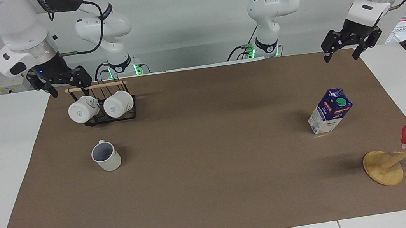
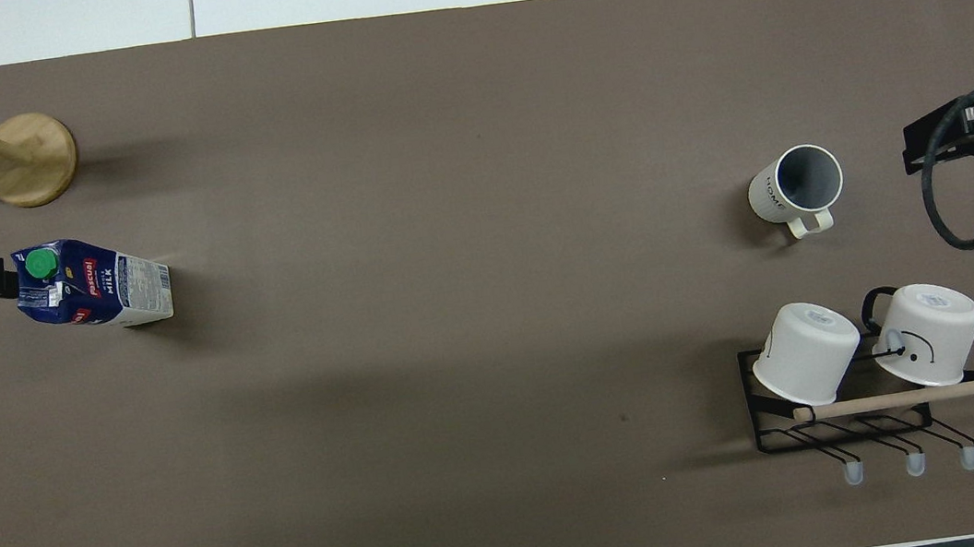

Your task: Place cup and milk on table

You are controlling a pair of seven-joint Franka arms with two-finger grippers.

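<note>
cup (image 1: 106, 155) upright, handle twd robots, milk (image 1: 330, 110) upright

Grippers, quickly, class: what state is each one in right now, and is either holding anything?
Left gripper: open, holding nothing, raised by the milk carton.
Right gripper: open, holding nothing, raised beside the mug rack.
</note>
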